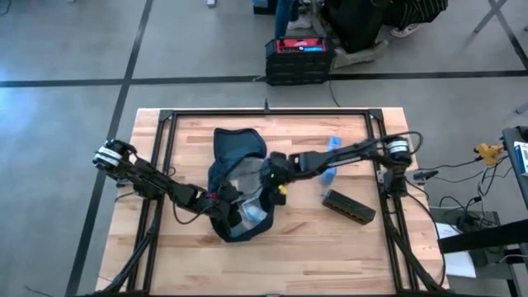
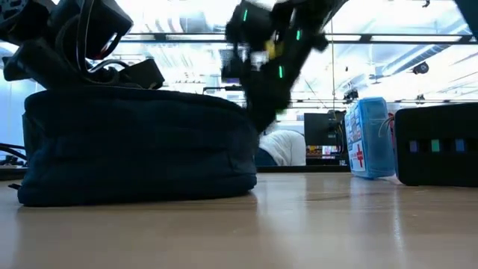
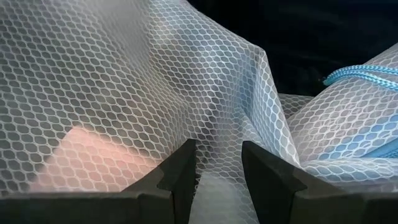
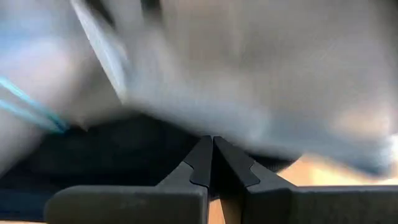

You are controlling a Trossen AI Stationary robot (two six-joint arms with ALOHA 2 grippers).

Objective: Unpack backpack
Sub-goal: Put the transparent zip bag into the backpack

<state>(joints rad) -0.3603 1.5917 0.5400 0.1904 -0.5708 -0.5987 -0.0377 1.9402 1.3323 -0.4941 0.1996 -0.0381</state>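
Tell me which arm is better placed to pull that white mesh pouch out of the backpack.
Left. Its claw already straddles a fold of the white mesh pouch inside the backpack. The right claw is shut with nothing between its tips.

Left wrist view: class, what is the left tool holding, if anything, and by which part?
The left tool holds nothing yet; its part-open fingers straddle a fold of white mesh fabric, inside the dark navy-blue soft backpack. The right tool is shut, holding nothing visible.

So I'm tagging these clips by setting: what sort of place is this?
Most likely a robotics lab or workshop. A wooden table with a black metal frame stands on a bare concrete floor marked with dark lines, loose cables lie beside it, and the low view shows a monitor beyond.
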